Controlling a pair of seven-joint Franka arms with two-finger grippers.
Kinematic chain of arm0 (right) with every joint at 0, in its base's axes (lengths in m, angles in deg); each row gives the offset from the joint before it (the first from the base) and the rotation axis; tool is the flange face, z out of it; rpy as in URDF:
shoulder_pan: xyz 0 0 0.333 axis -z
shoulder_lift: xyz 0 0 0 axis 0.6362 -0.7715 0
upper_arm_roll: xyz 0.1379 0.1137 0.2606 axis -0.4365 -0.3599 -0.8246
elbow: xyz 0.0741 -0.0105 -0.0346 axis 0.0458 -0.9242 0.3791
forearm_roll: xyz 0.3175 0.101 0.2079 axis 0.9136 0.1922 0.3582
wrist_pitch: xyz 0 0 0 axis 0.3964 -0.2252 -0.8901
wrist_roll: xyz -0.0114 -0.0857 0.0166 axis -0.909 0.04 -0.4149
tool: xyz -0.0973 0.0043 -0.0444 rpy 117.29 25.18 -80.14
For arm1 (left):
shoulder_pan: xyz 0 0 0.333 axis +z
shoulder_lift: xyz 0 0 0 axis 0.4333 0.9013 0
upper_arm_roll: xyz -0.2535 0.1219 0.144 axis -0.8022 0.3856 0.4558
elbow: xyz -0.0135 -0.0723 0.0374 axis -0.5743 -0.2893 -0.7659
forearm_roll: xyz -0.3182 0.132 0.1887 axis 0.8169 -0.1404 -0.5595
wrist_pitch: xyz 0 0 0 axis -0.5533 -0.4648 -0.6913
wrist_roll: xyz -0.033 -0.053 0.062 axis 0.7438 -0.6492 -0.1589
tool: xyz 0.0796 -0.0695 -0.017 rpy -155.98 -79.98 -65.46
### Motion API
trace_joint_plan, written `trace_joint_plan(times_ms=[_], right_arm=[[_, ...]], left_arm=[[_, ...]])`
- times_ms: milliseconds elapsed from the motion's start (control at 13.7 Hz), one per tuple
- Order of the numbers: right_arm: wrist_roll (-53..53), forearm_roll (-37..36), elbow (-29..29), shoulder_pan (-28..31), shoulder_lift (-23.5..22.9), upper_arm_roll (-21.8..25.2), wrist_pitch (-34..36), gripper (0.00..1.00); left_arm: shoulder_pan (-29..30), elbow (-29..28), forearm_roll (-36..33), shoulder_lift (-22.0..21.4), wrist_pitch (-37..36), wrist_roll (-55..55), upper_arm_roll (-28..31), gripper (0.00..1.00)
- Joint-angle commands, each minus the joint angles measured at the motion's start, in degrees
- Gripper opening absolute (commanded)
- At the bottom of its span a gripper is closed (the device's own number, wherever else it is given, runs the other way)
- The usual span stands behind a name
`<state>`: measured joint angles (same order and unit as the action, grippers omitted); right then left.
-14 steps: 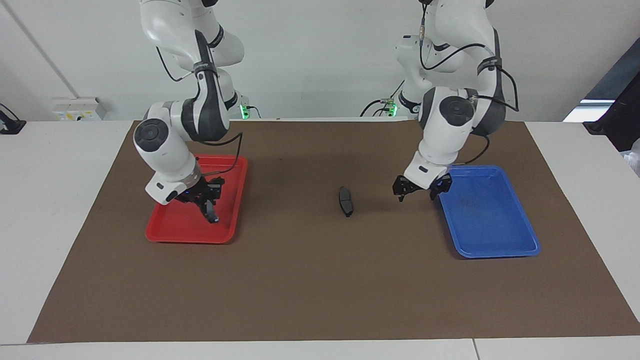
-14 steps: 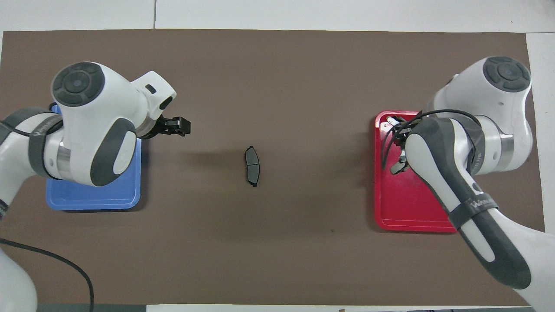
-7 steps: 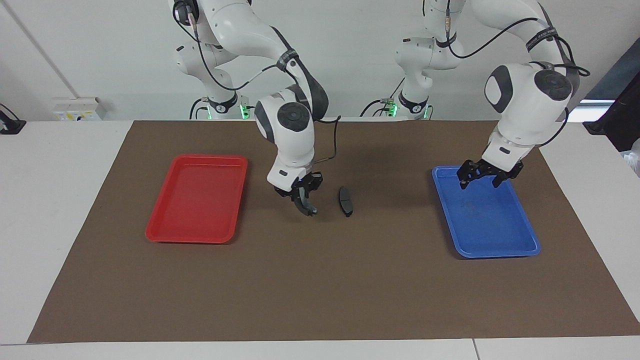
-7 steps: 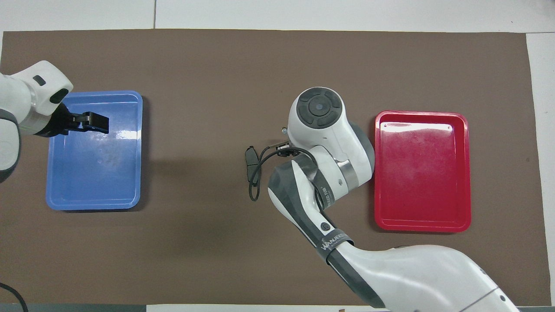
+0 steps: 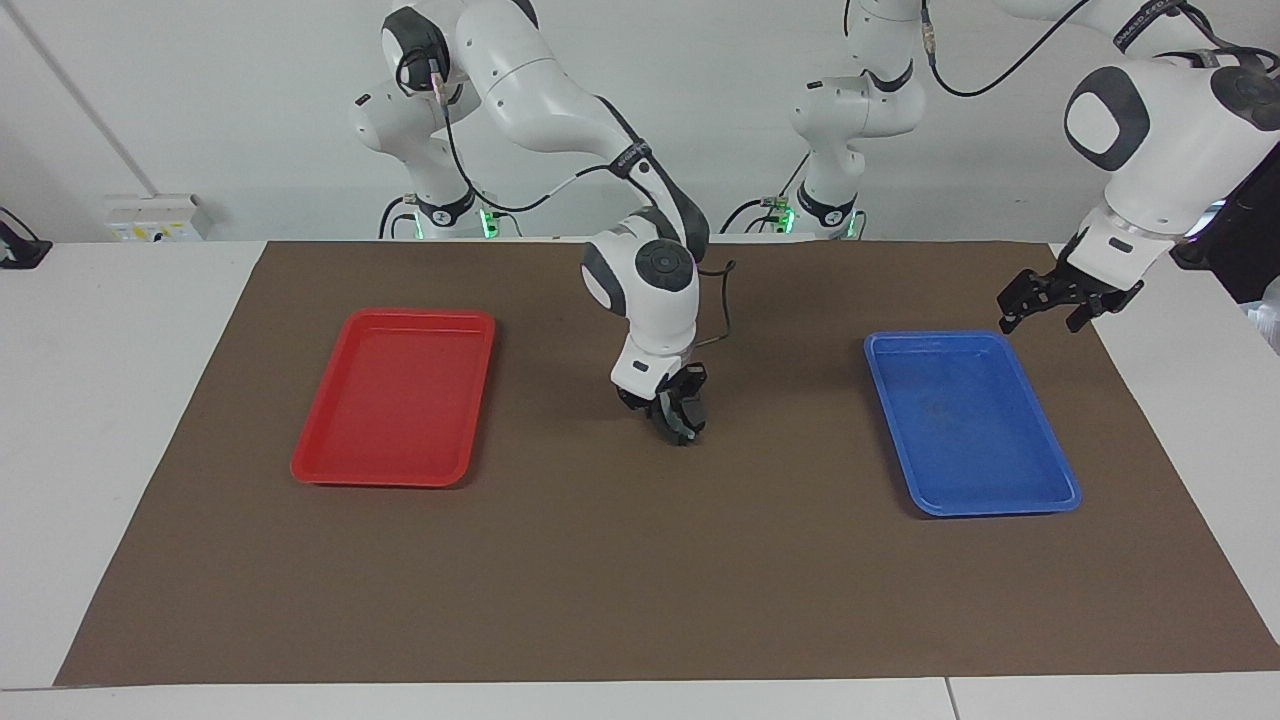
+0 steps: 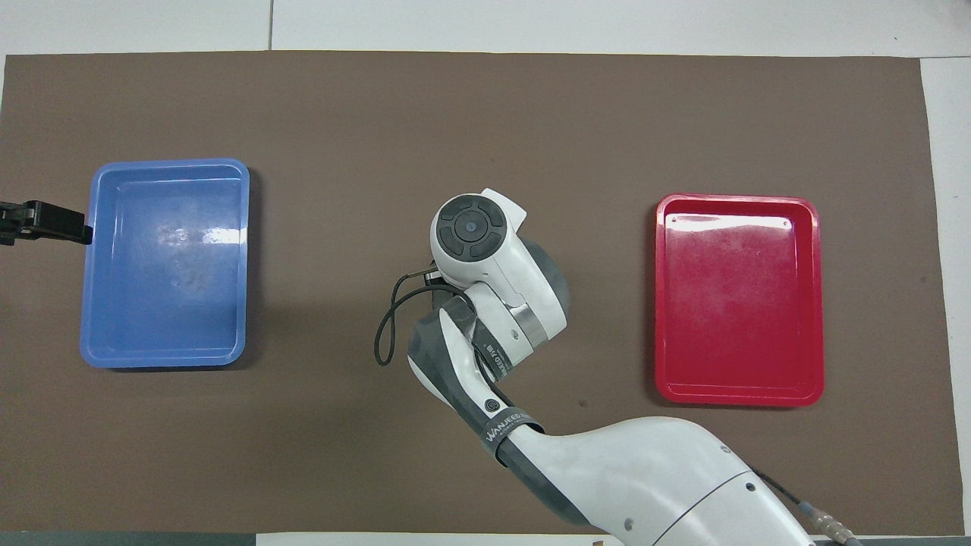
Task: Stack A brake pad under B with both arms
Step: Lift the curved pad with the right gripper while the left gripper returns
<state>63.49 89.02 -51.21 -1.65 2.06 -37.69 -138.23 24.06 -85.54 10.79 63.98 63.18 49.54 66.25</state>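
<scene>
My right gripper [image 5: 678, 412] is low over the middle of the brown mat, shut on the curved black B brake pad [image 5: 686, 428]. It holds B down at the spot where the A brake pad lay. The A pad is hidden beneath the gripper and B in the facing view. In the overhead view the right arm's wrist covers both pads and the gripper. My left gripper [image 5: 1062, 304] is open and empty, raised over the mat's edge beside the blue tray's outer side. It also shows in the overhead view [image 6: 45, 223].
A red tray [image 5: 395, 470] lies toward the right arm's end of the table and a blue tray [image 5: 975, 500] toward the left arm's end. Both hold nothing. A brown mat [image 5: 640, 580] covers the table.
My right gripper has carried B sideways from beside the A pad to right over it and lowered. My left gripper has lifted off the blue tray and moved sideways past its outer side.
</scene>
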Motion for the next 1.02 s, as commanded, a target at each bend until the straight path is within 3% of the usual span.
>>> trace_joint_plan(times_ms=[0, 437, 656, 728, 801, 947], right_arm=[[1.3, 0.9, 2.4, 0.4, -1.2, -1.1, 0.6, 0.01], [4.3, 1.1, 1.7, 0.1, -1.2, -2.7, -1.4, 0.02], [4.3, 1.1, 1.6, 0.1, -1.1, -2.7, -1.3, 0.08], [4.3, 1.1, 1.5, 0.1, -1.2, -2.7, -1.4, 0.19], [4.3, 1.1, 1.4, 0.2, -1.2, -2.7, -1.4, 0.41], [4.3, 0.1, 1.9, 0.1, -0.9, -2.7, -0.6, 1.00]], left_arm=[[1.0, 0.3, -0.6, -1.4, -2.3, 0.9, -0.4, 1.00], [1.1, -0.8, -0.6, -5.0, -5.5, -1.5, -0.2, 1.00], [0.6, -0.7, -0.6, -5.3, -5.0, -4.5, -0.3, 1.00], [0.3, -0.3, -0.6, -5.1, -5.0, -4.4, -0.3, 1.00], [0.1, -0.3, -0.6, -5.1, -5.1, -4.4, -0.4, 1.00], [0.1, 0.0, -0.6, -5.0, -5.1, -4.4, -0.4, 1.00]])
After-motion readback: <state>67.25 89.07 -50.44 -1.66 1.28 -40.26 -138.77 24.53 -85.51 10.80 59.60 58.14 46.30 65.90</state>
